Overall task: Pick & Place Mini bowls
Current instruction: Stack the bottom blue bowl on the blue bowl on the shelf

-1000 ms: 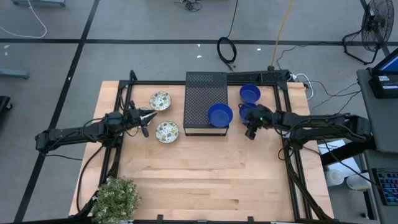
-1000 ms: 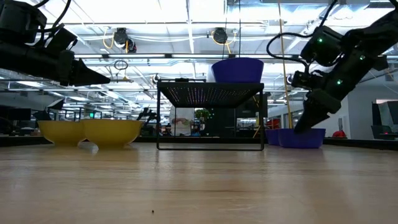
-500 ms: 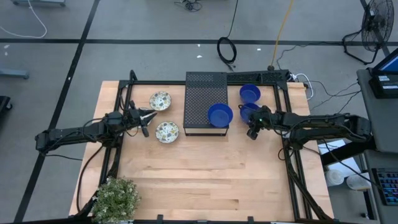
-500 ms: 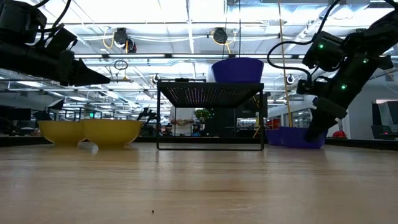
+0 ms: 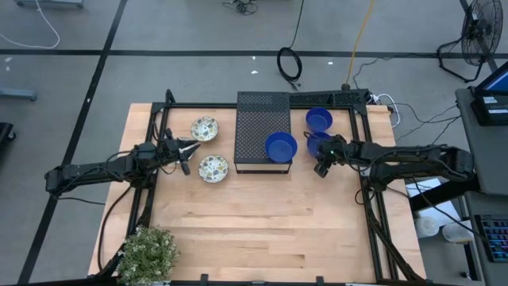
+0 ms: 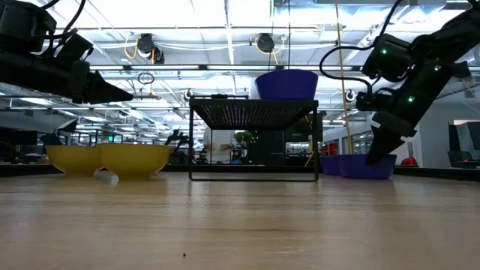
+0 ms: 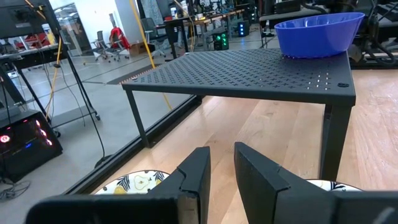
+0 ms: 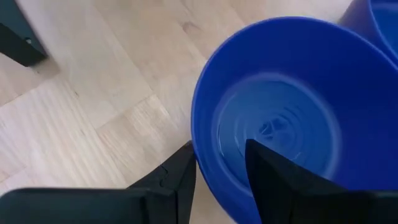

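Note:
Three blue mini bowls show in the high view. One (image 5: 280,146) sits on the black perforated box (image 5: 255,119), one (image 5: 318,119) stands on the table near the far edge, and one (image 5: 316,144) stands beside my right gripper (image 5: 321,164). That gripper is part open at this last bowl (image 8: 280,124). Two floral bowls (image 5: 205,128) (image 5: 213,168) rest on the table left of the box. My left gripper (image 5: 193,148) hovers part open between them, above the table (image 6: 126,94), pointing at the box. My right gripper (image 8: 219,146) has the near rim (image 8: 200,118) of the blue bowl between its two fingers, one finger (image 8: 264,168) inside the bowl and one (image 8: 180,171) outside. The fingers slant down from the table's right and near side. The bowl's base rests on the table (image 6: 369,166).
A small potted plant (image 5: 148,253) stands at the table's near left corner. Black frame rails (image 5: 361,111) run along the far and side edges. The near half of the wooden table (image 5: 262,230) is bare. The far blue bowl (image 8: 379,18) sits close behind the one at my right gripper.
My right gripper has dipped lower at the blue bowl's rim and eased slightly toward the table's right. The bowl has shifted a little along the table with it. My left arm has kept still.

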Tool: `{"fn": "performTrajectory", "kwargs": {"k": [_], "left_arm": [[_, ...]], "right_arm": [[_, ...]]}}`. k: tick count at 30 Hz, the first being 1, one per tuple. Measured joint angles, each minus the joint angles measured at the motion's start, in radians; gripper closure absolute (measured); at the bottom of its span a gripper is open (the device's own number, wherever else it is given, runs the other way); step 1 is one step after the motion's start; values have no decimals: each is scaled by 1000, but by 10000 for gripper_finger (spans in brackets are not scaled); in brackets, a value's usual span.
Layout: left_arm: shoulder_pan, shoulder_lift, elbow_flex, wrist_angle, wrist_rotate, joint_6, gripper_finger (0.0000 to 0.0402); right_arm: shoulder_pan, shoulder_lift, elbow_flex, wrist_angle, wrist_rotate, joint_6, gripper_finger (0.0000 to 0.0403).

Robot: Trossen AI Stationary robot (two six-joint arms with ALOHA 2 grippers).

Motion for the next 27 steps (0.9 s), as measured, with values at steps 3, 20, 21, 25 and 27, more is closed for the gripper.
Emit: {"fn": "performTrajectory", "kwargs": {"k": [3, 20, 21, 25, 27], "left_arm": [[0, 0, 0, 0, 0, 0, 325], [0, 0, 0, 0, 0, 0, 325], [0, 0, 0, 0, 0, 0, 325], [0, 0, 0, 0, 0, 0, 325], [0, 0, 0, 0, 0, 0, 325]], "right_arm": [[0, 0, 13, -38, 0, 32, 275], [32, 0, 18, -42, 0, -39, 275], [37, 0, 18, -42, 0, -47, 275], [46, 0, 18, -44, 0, -78, 275], [47, 0, 18, -49, 0, -89, 275]]}}
